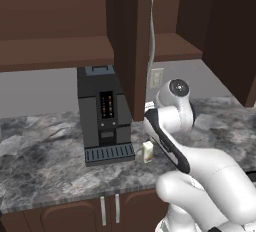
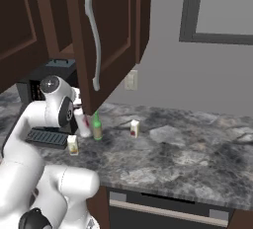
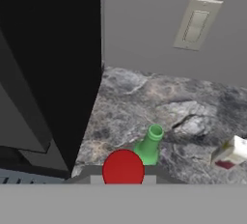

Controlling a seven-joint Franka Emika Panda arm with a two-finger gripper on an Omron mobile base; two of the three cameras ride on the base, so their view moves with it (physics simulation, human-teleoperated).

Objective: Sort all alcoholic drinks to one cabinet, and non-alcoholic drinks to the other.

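We see a grey marbled tabletop under dark wall cabinets. Left to right along it stand a black coffee machine, a cream carton, the green bottle and a white carton. The open door doesn't hide the bottle's top. Our pincer is shut; whether it grips anything stays unclear.
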